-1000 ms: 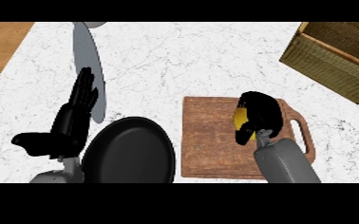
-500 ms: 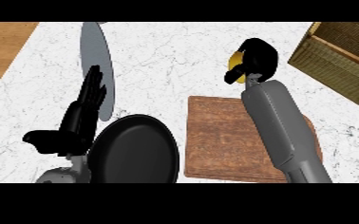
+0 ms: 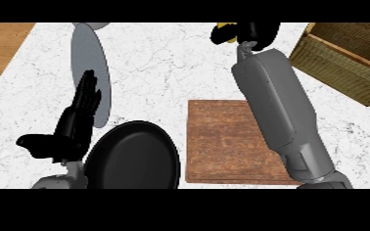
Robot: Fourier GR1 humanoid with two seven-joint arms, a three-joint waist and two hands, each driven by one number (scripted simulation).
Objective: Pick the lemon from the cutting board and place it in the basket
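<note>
At the counter's far edge, right hand (image 3: 253,33) — fingers curled round the lemon (image 3: 225,34), left of the basket (image 3: 336,54).

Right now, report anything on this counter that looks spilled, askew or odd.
Nothing stands out. The right hand holds the lemon near the basket; the cutting board lies flat beside the black pan.

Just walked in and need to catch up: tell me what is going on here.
The robot's right hand is curled round a yellow lemon, held above the white marble counter beyond the brown wooden cutting board and beside the woven wicker basket, not yet inside it. The left hand rests open near a black round pan.
</note>
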